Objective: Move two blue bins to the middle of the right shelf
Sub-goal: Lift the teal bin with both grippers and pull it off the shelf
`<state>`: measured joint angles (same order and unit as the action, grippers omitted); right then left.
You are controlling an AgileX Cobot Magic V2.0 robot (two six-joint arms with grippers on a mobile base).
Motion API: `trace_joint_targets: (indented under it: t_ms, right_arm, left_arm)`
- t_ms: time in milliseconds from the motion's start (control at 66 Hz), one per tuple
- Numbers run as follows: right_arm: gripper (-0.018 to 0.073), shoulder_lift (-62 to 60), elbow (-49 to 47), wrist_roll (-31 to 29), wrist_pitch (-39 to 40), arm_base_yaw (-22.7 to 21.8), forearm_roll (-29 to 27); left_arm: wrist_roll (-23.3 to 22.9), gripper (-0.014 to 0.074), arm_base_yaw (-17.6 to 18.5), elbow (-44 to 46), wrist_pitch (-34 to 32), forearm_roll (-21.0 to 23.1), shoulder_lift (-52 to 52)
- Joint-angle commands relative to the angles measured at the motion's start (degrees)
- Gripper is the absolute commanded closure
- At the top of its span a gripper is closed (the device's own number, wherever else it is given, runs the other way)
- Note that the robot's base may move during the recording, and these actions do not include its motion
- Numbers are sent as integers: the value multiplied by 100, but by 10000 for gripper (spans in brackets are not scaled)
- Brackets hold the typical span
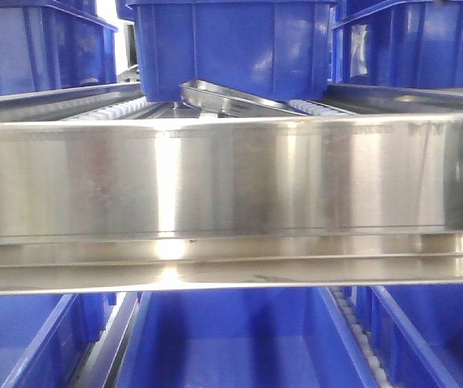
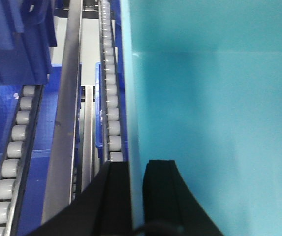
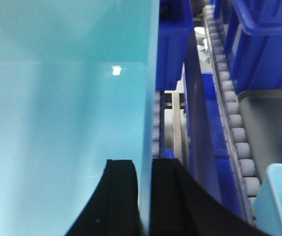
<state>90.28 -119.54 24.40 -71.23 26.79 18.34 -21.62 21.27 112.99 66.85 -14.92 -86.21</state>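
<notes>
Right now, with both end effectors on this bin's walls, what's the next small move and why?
Probably a short, level lift with both arms together. The left end effector pinches one wall of the bin, the right end effector the opposite wall, so the grasp looks set; rollers run close alongside, and rising first should avoid dragging.

Three blue bins (image 1: 231,48) are sitting on the upper level, and three more are showing beneath the one steel rail (image 1: 231,194) crossing the front view. Two roller tracks (image 1: 114,109) are running up top, with one more showing at lower right. Two tools are showing in the wrist views: the left tool (image 2: 137,167) and the right tool (image 3: 143,164). Each is pinching one pale bin (image 2: 204,123) wall between two black fingers (image 2: 161,187). One small pale tub (image 3: 278,196) is sitting off to the side.
</notes>
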Motion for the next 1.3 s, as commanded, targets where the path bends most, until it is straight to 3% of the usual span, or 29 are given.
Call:
trace_joint_targets:
  t_ms: [0, 561, 1289]
  right_arm:
    - [718, -52, -47, -58, 186, 7, 177]
    - [718, -59, -36, -58, 227, 7, 177]
    - [718, -59, -36, -58, 1516, 7, 177]
  left_arm:
    - [20, 707, 41, 76, -188, -72, 80]
    - [20, 707, 41, 76, -367, -92, 59]
    - [20, 707, 41, 76, -391, -229, 6]
